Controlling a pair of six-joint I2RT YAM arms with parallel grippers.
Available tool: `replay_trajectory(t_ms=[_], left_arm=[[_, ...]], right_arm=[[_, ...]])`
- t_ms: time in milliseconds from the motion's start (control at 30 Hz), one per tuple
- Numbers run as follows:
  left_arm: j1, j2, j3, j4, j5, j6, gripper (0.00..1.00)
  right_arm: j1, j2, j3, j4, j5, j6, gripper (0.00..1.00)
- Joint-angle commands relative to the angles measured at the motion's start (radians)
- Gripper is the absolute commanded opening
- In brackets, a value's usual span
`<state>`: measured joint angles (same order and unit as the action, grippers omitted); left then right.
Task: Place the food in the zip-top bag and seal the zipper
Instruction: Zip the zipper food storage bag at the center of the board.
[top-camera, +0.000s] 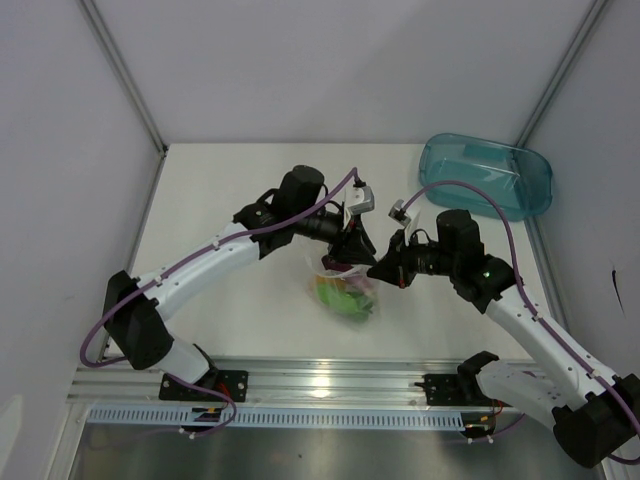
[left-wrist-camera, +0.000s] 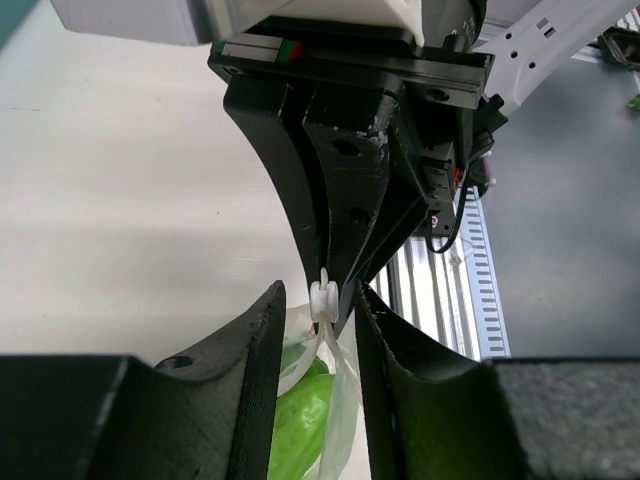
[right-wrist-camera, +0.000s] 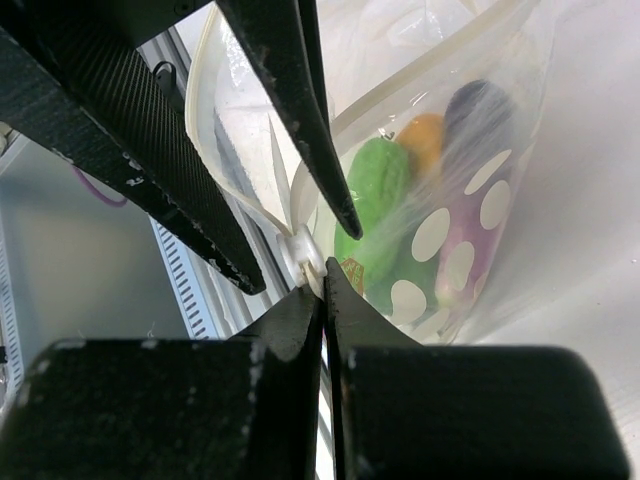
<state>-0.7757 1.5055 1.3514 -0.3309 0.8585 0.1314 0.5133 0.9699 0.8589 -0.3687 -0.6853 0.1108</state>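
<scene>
The zip-top bag (top-camera: 345, 292) hangs between my two grippers just above the table, its mouth partly open. Inside it I see the light-green piece (right-wrist-camera: 375, 185), the orange fruit (right-wrist-camera: 425, 135), the purple eggplant (right-wrist-camera: 478, 110) and a darker green piece (right-wrist-camera: 400, 278). My right gripper (right-wrist-camera: 323, 275) is shut on the bag's zipper edge right beside the white slider (right-wrist-camera: 303, 255). My left gripper (left-wrist-camera: 322, 295) is open, its fingers on either side of the slider (left-wrist-camera: 325, 300) and zipper strip without touching them. In the top view, the left gripper (top-camera: 352, 245) and right gripper (top-camera: 378, 268) meet above the bag.
A teal translucent tray (top-camera: 490, 175) stands at the back right. The metal rail (top-camera: 320, 385) with the arm bases runs along the near edge. White walls enclose the table on the left, back and right.
</scene>
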Motion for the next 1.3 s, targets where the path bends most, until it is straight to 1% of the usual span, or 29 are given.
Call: replay_trajectory(t_ms=[0,133,267,433,667,933,1067,1100,1133,1167,1267], left_arm=[[0.006,-0.030,-0.014,0.038,-0.013,-0.003,0.38],[0.006,-0.016,-0.002,0.020,-0.006,-0.001,0.40],[0.006,-0.011,0.000,0.013,0.011,0.002,0.40],[0.004,-0.007,-0.003,0.006,0.059,0.004,0.34],[0.003,0.018,0.020,-0.008,0.062,-0.009,0.29],[0.001,0.036,0.032,-0.005,0.059,-0.032,0.25],[0.000,0.035,0.034,-0.007,0.034,-0.038,0.16],[0.001,0.033,0.035,-0.007,0.033,-0.041,0.10],[0.001,0.030,0.035,-0.005,0.018,-0.052,0.06],[0.001,0.025,0.037,-0.005,0.011,-0.058,0.01],[0.001,0.015,0.034,-0.011,-0.025,-0.072,0.01]], right_arm=[[-0.002,-0.019,0.045,0.017,0.007,-0.019,0.00],[-0.001,-0.025,0.048,0.013,0.009,-0.019,0.00],[0.001,-0.028,0.046,0.010,0.013,-0.019,0.00],[-0.001,-0.033,0.046,0.014,0.020,-0.014,0.00],[0.001,-0.034,0.046,0.014,0.021,-0.014,0.00],[0.002,-0.039,0.045,0.011,0.024,-0.016,0.00],[0.007,-0.037,0.042,0.013,0.032,-0.013,0.00],[0.008,-0.039,0.040,0.013,0.033,-0.013,0.00],[0.008,-0.037,0.039,0.011,0.035,-0.013,0.00],[0.008,-0.037,0.037,0.013,0.038,-0.013,0.00],[0.010,-0.043,0.034,0.008,0.062,-0.007,0.00]])
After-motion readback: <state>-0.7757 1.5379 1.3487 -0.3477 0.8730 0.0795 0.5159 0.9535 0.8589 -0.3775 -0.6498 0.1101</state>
